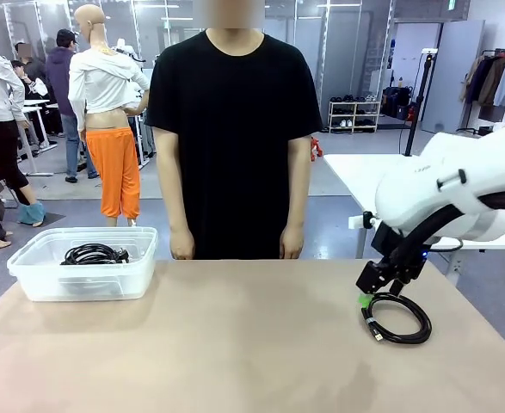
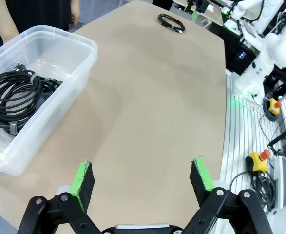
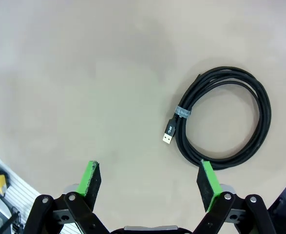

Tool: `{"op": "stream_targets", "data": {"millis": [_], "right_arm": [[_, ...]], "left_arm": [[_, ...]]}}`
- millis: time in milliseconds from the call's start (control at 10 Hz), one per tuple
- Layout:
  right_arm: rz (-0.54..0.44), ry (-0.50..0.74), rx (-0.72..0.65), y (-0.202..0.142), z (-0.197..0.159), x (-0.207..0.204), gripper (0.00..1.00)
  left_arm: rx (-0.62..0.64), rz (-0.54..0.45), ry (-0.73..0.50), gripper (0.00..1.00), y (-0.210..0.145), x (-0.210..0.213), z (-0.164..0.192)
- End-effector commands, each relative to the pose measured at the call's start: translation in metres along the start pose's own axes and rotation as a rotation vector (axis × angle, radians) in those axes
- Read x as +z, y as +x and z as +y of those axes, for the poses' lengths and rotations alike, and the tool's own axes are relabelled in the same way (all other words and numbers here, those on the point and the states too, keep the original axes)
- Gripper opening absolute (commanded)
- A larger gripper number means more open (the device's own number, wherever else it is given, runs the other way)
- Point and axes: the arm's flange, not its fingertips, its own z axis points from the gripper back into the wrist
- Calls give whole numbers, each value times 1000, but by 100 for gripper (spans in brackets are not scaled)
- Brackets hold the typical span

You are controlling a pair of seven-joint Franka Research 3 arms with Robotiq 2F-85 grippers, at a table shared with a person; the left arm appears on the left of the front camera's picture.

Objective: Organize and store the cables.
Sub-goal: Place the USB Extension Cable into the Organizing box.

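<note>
Cable is lying coiled on the table, right gripper hanging released just above it, probably lining up a grab; left gripper is released, beside the bin holding stored cables.

- The table is a plain, matte beige-tan with no pattern.
- The coiled cable on the right of the table is black, bound by a small grey tie; its plug end is black with a silver metal tip.
- The bin at the far left is clear, colourless plastic with a milky-white rim.
- The cables in the bin are black, with pale grey ties.
- The right gripper is black with bright green pads.
- The left gripper has the same black body and green pads.
- The right arm is glossy white, with a black hose.
- The person at the far side wears a plain black T-shirt.
</note>
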Motion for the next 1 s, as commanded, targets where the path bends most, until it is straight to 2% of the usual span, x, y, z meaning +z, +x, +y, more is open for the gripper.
{"op": "stream_targets", "data": {"millis": [0,100,200,600,900], "right_arm": [[35,-76,-97,16,6,-23,100],[22,-67,-126,19,4,-34,100],[27,-116,-161,20,0,-41,100],[31,-111,-224,22,-12,-77,100],[28,-160,-244,26,-14,-87,100]], "left_arm": [[-16,5,0,100,0,3,1],[-16,5,0,100,0,3,1],[-16,5,0,100,0,3,1],[-16,5,0,100,0,3,1],[-16,5,0,100,0,3,1]]}}
